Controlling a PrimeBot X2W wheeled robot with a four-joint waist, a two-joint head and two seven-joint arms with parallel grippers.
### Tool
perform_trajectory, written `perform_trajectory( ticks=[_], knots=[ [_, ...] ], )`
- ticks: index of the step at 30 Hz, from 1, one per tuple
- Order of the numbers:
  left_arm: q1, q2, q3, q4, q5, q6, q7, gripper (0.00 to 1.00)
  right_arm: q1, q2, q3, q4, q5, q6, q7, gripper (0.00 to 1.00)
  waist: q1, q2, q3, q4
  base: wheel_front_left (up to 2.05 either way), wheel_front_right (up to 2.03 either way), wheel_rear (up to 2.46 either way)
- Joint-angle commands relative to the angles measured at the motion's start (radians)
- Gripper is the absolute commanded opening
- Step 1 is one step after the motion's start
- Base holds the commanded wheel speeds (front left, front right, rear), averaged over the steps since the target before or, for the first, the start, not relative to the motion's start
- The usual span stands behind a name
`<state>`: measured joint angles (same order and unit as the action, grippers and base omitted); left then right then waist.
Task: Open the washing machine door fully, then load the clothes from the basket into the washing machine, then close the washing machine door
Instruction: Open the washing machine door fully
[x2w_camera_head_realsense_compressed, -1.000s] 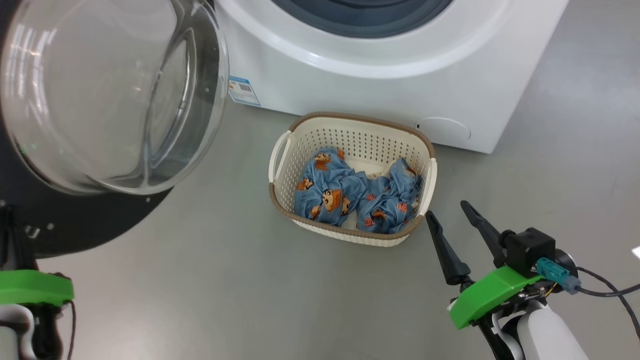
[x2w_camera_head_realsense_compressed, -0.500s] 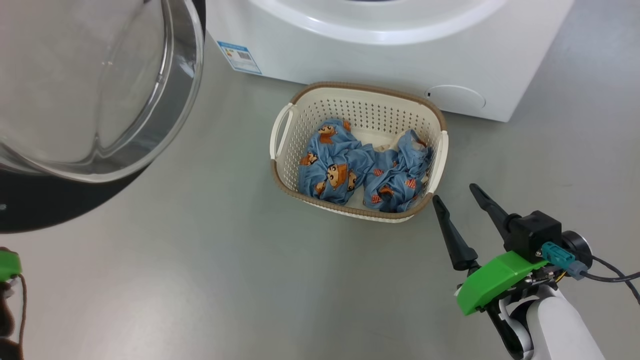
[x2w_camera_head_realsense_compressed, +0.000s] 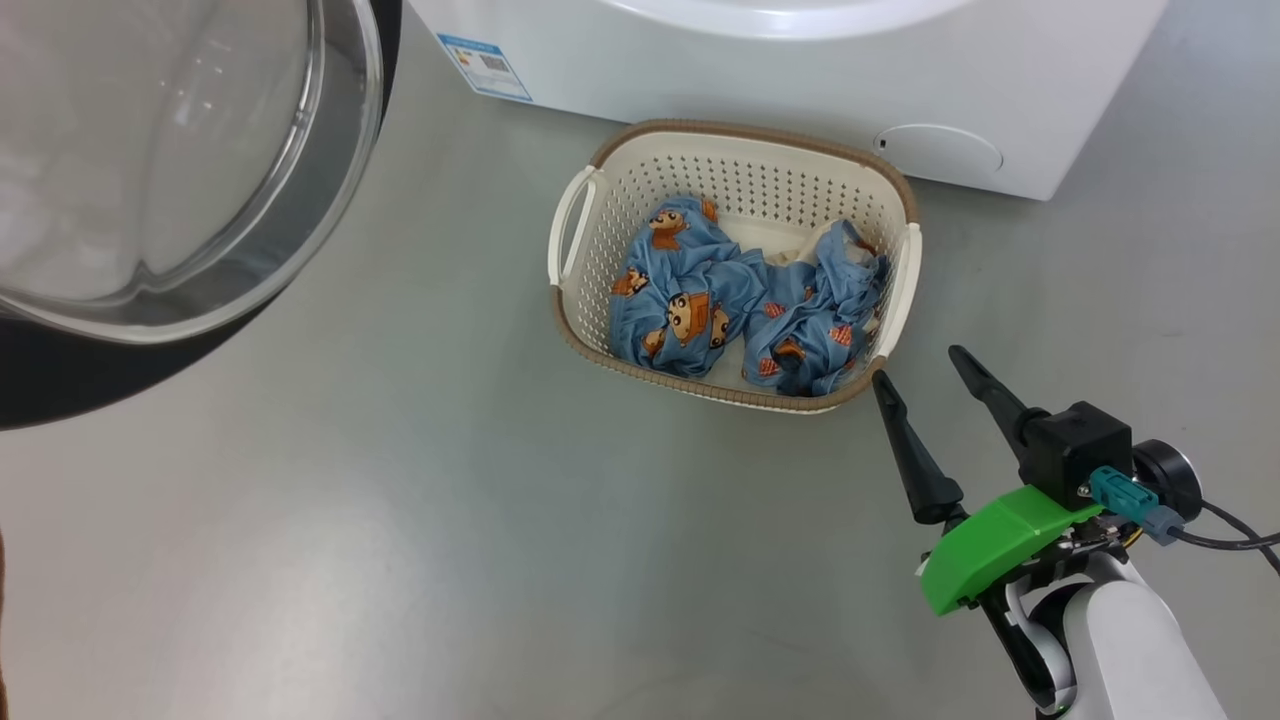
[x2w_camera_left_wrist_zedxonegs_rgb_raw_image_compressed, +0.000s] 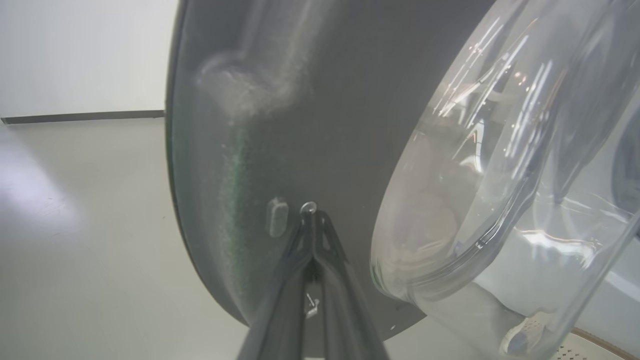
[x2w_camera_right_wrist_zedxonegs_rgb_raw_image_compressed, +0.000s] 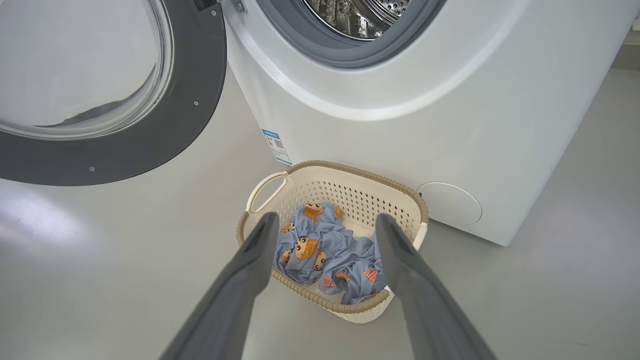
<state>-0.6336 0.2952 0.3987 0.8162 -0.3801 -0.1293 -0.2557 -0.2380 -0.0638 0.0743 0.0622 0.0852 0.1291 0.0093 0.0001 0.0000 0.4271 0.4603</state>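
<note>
**Door open, loading step up next**

Step 1 looks done: washing machine door (x2w_camera_right_wrist_zedxonegs_rgb_raw_image_compressed: 165, 145) is swung wide to the left, and the drum (x2w_camera_right_wrist_zedxonegs_rgb_raw_image_compressed: 365, 15) mouth is unobstructed.

Left fingers (x2w_camera_left_wrist_zedxonegs_rgb_raw_image_compressed: 297, 265) are closed together with nothing between them. Their tips are at the door's dark inner face, next to the glass bowl. I can't tell whether they're pressing on it or just short of it.

Right fingers (x2w_camera_head_realsense_compressed: 910, 445) are spread wide and empty. They hover just beside the near right corner of the basket (x2w_camera_head_realsense_compressed: 740, 128) and point at it.

The basket sits on the floor (x2w_camera_head_realsense_compressed: 400, 500) right in front of the washing machine (x2w_camera_head_realsense_compressed: 800, 80). The clothes (x2w_camera_head_realsense_compressed: 700, 310) lie inside as two crumpled bundles side by side, none loaded yet.

My read on the next move:
- Take the right fingers over the rim and down onto the nearer bundle.
- Close on a thick fold, since a loose edge could slip out.
- Lift clear of the rim before swinging up to the drum, or the light basket could tip or drag along.
- Expect two picks, one per bundle.
</note>
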Motion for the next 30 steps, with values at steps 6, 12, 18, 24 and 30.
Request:
perform_trajectory(
  ticks=[6,12,18,24,30],
  knots=[
    [-0.038,0.089,0.046,0.01,0.019,-0.001,-0.006,0.0,-0.018,0.014,0.022,-0.04,-0.02,0.002,0.013,1.0,-0.0001,0.0,0.016,0.004,0.0,0.0,0.0],
    [-0.038,0.088,0.042,0.014,0.025,-0.001,-0.006,0.0,-0.021,0.014,0.027,-0.033,-0.014,0.002,0.007,1.0,-0.0001,0.0,0.009,-0.004,0.0,0.0,0.0],
    [-0.005,0.082,0.011,-0.014,0.026,-0.001,-0.006,0.0,-0.017,0.014,0.028,-0.011,0.008,0.002,-0.016,1.0,-0.0001,0.0,-0.029,-0.017,0.0,0.0,0.0],
    [0.036,0.078,-0.026,-0.06,0.021,-0.001,-0.006,0.0,-0.019,0.014,0.037,0.017,0.035,0.002,-0.044,1.0,-0.0001,0.0,-0.076,-0.035,0.0,0.0,0.0],
    [0.102,0.067,-0.078,-0.131,0.014,-0.001,-0.006,0.0,-0.017,0.014,0.044,0.051,0.069,0.002,-0.085,1.0,-0.0001,0.0,-0.136,-0.063,0.0,0.0,0.0]
  ],
)
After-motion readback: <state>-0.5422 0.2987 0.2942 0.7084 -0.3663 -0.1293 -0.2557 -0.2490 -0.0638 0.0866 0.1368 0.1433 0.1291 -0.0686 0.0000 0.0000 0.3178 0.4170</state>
